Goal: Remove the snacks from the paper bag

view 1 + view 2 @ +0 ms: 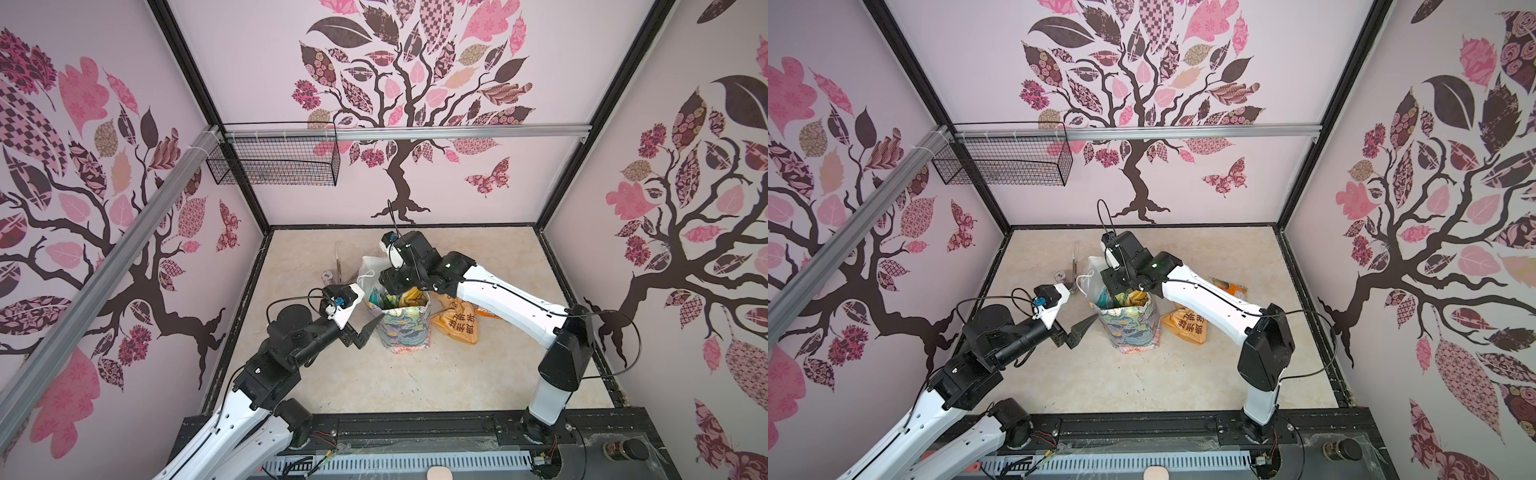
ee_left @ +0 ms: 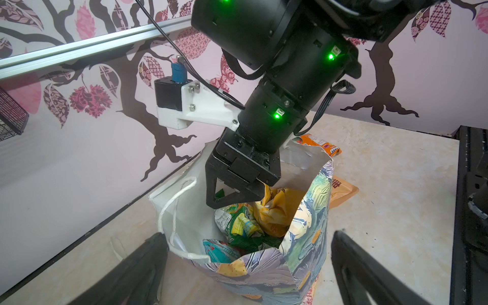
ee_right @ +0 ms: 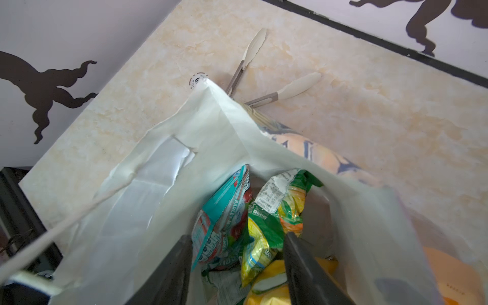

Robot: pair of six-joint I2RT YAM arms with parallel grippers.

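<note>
Snacks [image 2: 243, 224] are partly out. In both top views the paper bag [image 1: 405, 332] stands upright centrally; a large orange packet [image 1: 455, 326] lies just beside its right wall and an orange-white packet [image 1: 1229, 287] a little farther back, both out. The left gripper [image 1: 363, 330] hovers just beside the bag's left wall, jaws wide and empty. The left wrist view shows the right gripper [image 2: 229, 196] down inside the bag's mouth. In the right wrist view its jaws stand partly apart over a teal-red packet [image 3: 221, 216], a green-yellow packet [image 3: 272, 219] and a yellow packet [image 3: 274, 285], clamping none that can be seen. At least those remain inside, so most of the work is judged still to do.
</note>
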